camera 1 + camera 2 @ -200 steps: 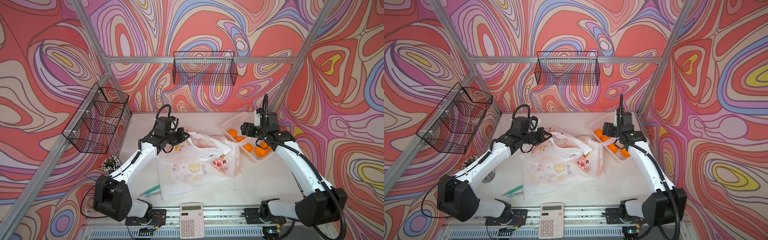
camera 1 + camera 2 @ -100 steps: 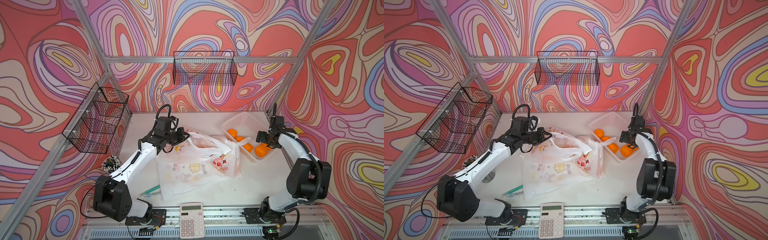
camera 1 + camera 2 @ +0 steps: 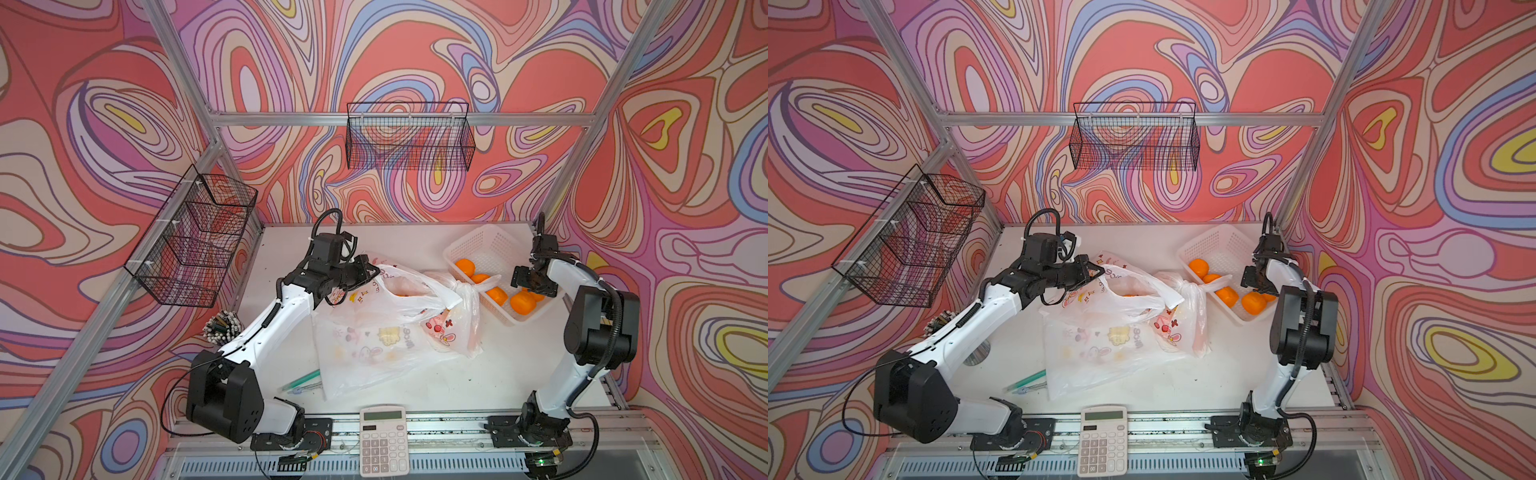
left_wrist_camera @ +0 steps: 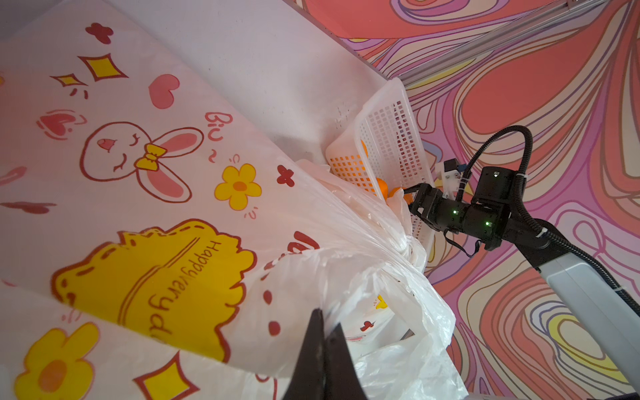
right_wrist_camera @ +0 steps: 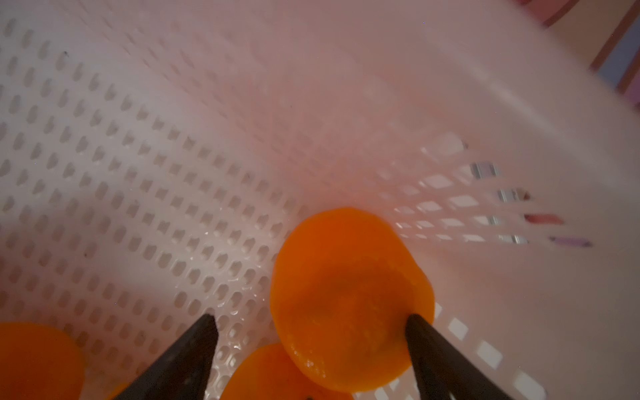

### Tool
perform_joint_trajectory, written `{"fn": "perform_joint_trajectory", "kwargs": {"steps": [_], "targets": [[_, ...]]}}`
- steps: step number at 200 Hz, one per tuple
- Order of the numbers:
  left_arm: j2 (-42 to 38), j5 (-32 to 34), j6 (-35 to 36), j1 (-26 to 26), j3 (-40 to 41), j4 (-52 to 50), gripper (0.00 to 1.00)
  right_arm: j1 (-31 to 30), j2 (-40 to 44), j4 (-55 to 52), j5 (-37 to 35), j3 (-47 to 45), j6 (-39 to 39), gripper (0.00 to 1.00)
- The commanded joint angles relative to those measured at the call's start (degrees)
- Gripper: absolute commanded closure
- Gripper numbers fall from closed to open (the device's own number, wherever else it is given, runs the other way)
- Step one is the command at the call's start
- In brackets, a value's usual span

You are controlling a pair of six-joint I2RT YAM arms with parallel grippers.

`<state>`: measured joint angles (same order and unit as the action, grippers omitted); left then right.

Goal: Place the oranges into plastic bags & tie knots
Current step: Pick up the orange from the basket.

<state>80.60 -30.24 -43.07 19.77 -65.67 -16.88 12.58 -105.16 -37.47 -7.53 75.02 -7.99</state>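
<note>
1. Left gripper point(image 3: 372, 271) was pinched tight on the rim of the open bag point(image 3: 374, 336), holding its mouth up. In the left wrist view the fingertips point(image 4: 311, 353) met with plastic film caught between them.
2. That bag lay mid-table point(image 3: 415, 245). It was printed with rabbits and a yellow label, and something orange showed faintly inside the mouth.
3. The tied bag point(image 3: 455, 328) lay just beside it on the basket side. Its knot point(image 3: 457, 286) was bunched on top.
4. I counted about five oranges point(image 3: 523, 302) in the white basket point(image 3: 486, 243), at the table's far right corner.
5. Right gripper point(image 3: 532, 286) was down inside the basket with its jaws spread wide. In the right wrist view one orange point(image 5: 349, 294) sat between the fingers point(image 5: 194, 349), close against one and clear of the other. I couldn't tell whether it was touching. Nothing was clamped.
</note>
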Motion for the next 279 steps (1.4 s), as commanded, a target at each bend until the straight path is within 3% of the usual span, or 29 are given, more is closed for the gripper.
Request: {"fn": "perform_joint_trajectory", "kwargs": {"steps": [1,39,74,147,184,227,279], "targets": [[-1.8,-0.2,0.8,-0.4,0.3,0.3,1.0,0.1,-3.0,1.8,7.1,0.0,0.2,0.18],[-1.8,-0.2,0.8,-0.4,0.3,0.3,1.0,0.1,-4.5,1.3,7.2,0.3,0.6,0.32],[-1.8,-0.1,0.9,-0.4,0.2,0.0,1.0,0.1,-3.4,1.3,8.6,0.2,1.8,0.31],[-1.6,0.0,0.8,-0.4,0.3,0.2,1.0,0.1,6.8,5.1,20.6,-2.2,4.5,0.32],[-1.6,0.1,0.9,-0.4,0.3,0.2,1.0,0.1,7.7,2.5,12.5,-0.7,4.2,0.3],[-1.5,0.1,0.8,-0.4,0.3,0.3,1.0,0.1,2.6,-1.5,2.2,2.1,2.7,0.19],[-1.4,0.2,1.1,-0.5,0.1,0.0,1.0,-0.9,-2.5,-1.3,-0.9,4.2,3.3,0.1]]}}
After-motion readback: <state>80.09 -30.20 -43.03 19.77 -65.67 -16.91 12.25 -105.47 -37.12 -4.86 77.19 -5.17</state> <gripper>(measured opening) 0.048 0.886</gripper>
